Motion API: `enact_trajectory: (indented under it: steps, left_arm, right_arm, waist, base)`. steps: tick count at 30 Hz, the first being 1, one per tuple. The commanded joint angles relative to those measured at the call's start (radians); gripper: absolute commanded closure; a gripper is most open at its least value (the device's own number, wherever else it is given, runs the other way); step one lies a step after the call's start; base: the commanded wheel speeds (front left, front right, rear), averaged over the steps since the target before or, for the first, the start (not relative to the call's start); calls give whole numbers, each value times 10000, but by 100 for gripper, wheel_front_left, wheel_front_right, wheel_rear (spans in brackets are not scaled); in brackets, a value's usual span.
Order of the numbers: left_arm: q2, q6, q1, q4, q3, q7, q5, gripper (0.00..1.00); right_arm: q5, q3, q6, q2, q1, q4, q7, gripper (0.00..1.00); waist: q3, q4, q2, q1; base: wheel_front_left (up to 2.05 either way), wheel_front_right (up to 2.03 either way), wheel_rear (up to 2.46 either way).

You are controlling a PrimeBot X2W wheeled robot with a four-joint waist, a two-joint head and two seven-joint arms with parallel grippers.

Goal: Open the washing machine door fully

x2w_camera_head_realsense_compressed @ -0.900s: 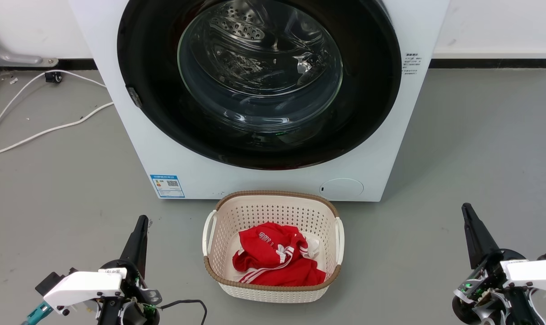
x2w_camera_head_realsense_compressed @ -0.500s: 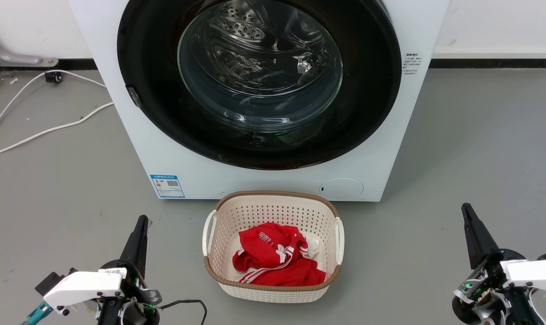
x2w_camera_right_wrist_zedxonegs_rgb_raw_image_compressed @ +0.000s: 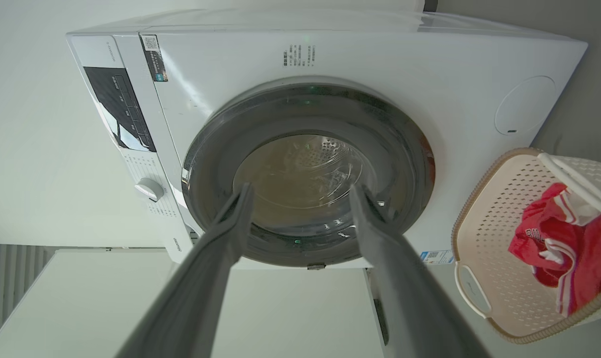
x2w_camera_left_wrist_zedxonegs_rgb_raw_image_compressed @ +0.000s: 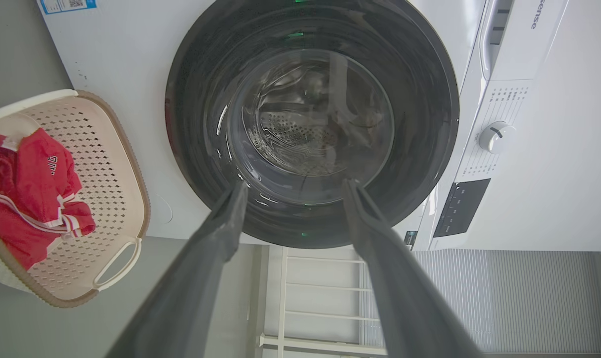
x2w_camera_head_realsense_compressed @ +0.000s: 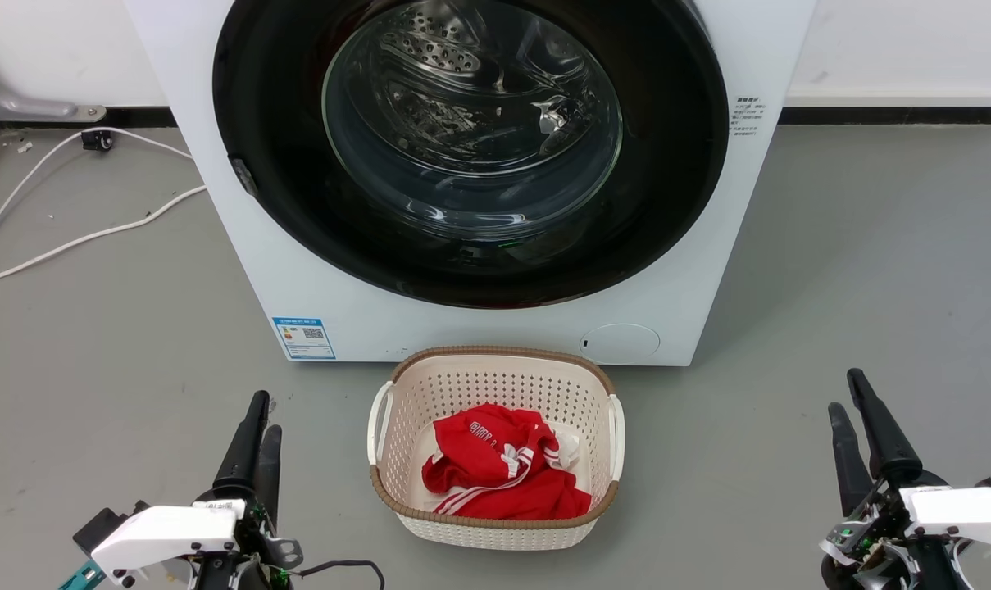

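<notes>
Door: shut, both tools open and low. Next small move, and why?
Probably lift the left tool toward the grey tab on the left rim of the door: it looks like the latch, the door sits flush with the machine, and that tool is on the tab's side.

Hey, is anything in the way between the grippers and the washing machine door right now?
Nothing visible blocks either one. The left gripper and right gripper both face the washing machine door with open space ahead. The laundry basket stands on the floor between them, below the door.

Glossy black-rimmed washing machine door (x2w_camera_head_realsense_compressed: 470,147) shut flush on white washing machine (x2w_camera_head_realsense_compressed: 315,279)
</notes>
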Motion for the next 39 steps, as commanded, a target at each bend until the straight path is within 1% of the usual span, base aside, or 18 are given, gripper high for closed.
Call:
enact_trajectory:
  steps: [1,6,7,12,15,18,23,24,31,35,39]
  left_arm:
    - [37,-13,-224,-242,-6,-125,210,0]
    - [37,-14,-277,-450,-11,-357,900,0]
    - [37,-14,-277,-450,-11,-357,900,0]
    - [37,-16,-332,-748,26,-576,1924,0]
    - [37,-17,-379,-931,34,-702,2519,0]
    - [36,-18,-411,-1138,47,-822,3128,0]
    - [36,-4,-426,-1406,-54,-1018,4270,0]
    - [36,40,-437,-1502,-123,-1091,4723,0]
    - [36,136,-436,-1693,-363,-1342,6342,0]
    - [36,190,-424,-1703,-502,-1483,7164,0]
    - [36,236,-441,-1692,-631,-1606,7900,0]
  right_arm:
    - [-184,10,5,-30,-136,-287,-113,0]
    - [-907,-1,6,-28,-118,-552,-345,0]
    - [-907,-1,6,-28,-118,-552,-345,0]
    - [-2036,46,7,-25,-101,-880,-564,0]
    - [-2376,55,8,-23,-94,-1086,-688,0]
    - [-2976,83,9,-21,-65,-1275,-809,0]
    - [-4326,138,10,-19,-20,-1585,-1003,0]
    - [-4992,181,10,-18,6,-1681,-1079,0]
    - [-7178,343,12,-13,91,-1902,-1328,0]
    - [-8183,432,13,-11,142,-1928,-1463,0]
    - [-8865,526,14,-9,190,-1877,-1597,0]
  waist:
    - [0,1,-1,0]
    - [4,5,-1,0]
    - [4,5,-1,0]
    - [12,9,-1,0]
    - [16,8,-1,0]
    - [19,6,-1,0]
    - [24,9,-1,0]
    - [28,12,-1,0]
    - [32,21,-1,0]
    - [31,21,-1,0]
    - [31,17,-1,0]
  base:
    - [0,0,0]
    - [0,0,0]
    - [0,0,0]
    - [0,0,0]
    - [0,0,0]
    - [0,0,0]
    - [0,0,0]
    - [0,0,0]
    - [0,0,0]
    - [0,0,0]
    - [0,0,0]
